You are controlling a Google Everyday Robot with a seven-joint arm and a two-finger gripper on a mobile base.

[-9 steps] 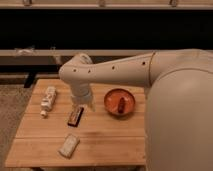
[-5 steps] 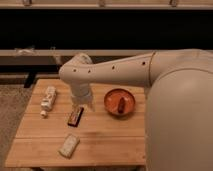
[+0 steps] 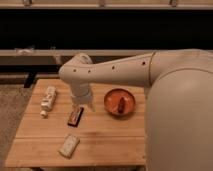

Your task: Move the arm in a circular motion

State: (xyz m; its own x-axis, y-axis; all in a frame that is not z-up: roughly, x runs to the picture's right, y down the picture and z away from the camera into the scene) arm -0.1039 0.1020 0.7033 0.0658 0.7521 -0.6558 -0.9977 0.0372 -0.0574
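Cream-white and smooth, the one arm (image 3: 120, 70) fills the right side of the view and reaches left across the table, its thick tube dotted with small dark screw holes. It bends at a rounded joint and drops through a ribbed wrist to the gripper (image 3: 86, 104), which hangs well above the middle of the table, towards the back edge. Little of the gripper shows below the wrist. Whether it is open or closed cannot be told, and nothing can be seen in its hold. No writing shows on the arm.

One wooden table (image 3: 110, 135) of pale planks lies under the gripper and extends to both sides and to the front of it.

One orange bowl (image 3: 112, 96) stands on the table just to the right of the gripper, apart from it. A single small brown thing (image 3: 121, 104) lies in the bowl; what it is cannot be told.

One white bottle (image 3: 48, 97) lies on its side on the table, well to the left of the gripper, its small cap end pointing to the front. Its label cannot be read.

Two flat packets lie in front of the gripper. The pale packet (image 3: 69, 145) is well to the front and a little left, near the front edge of the table. The dark packet (image 3: 76, 116) is just below the gripper and a little left, tilted, with a lighter band along it. No writing on either can be read.
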